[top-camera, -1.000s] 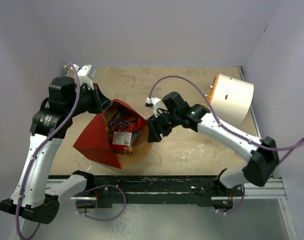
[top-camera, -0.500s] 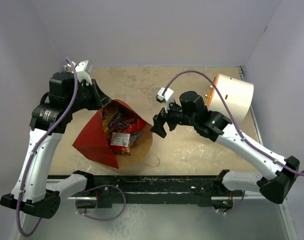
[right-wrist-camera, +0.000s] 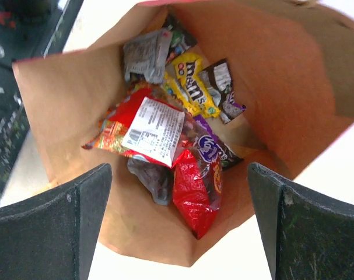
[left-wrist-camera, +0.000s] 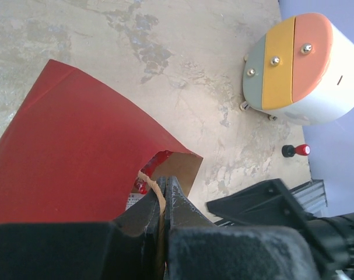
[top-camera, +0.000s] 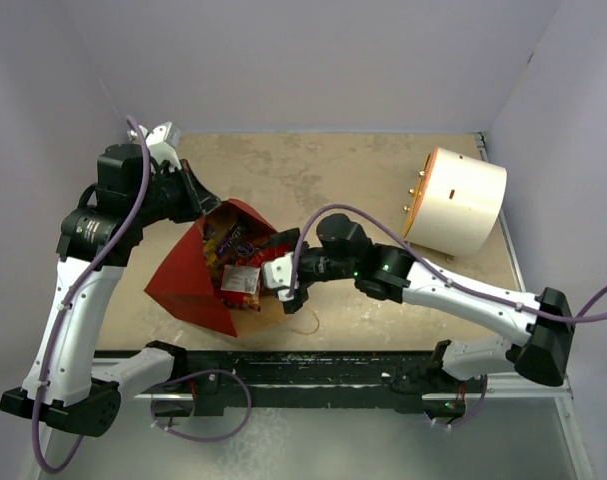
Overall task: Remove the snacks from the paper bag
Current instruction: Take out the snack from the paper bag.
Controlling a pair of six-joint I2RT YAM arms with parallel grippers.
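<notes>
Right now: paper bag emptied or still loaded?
Loaded. The right wrist view shows the snacks lying inside the open paper bag.

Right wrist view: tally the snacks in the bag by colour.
red packets: 2
yellow wrapper: 1
brown wrapper: 1
purple wrapper: 1
silver-grey wrappers: 2
Total: 7 clearly showing in the paper bag; more may be buried underneath.

2 white-and-black arms (top-camera: 78, 310), purple cables (top-camera: 146, 185), maybe 1 green light (top-camera: 355, 274).
</notes>
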